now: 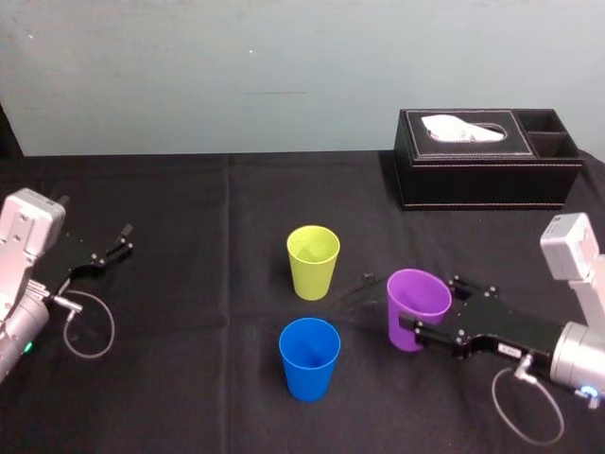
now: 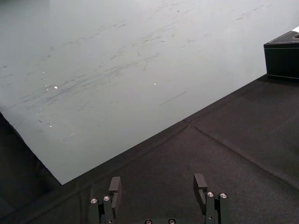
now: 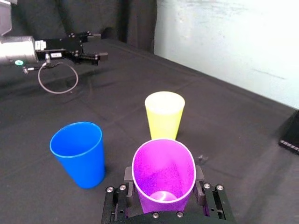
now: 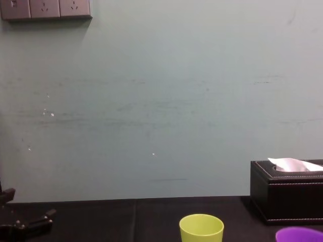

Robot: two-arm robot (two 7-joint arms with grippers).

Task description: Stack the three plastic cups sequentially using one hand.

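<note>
Purple cup (image 3: 163,168) is clamped by right claw (image 3: 163,181); blue cup (image 1: 309,359), lime cup (image 1: 313,263) near; left claw (image 2: 157,185) parted at tabletop's (image 1: 189,388) left edge.

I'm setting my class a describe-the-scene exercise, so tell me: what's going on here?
The right gripper is closed on the sides of the purple cup, on the robot's right side of the black-covered table. The lime-green cup and the blue cup stand upright and apart to its left, green farther back, blue nearer the robot. No cup is nested in another yet. The left gripper sits open and empty at the table's far left.
</note>
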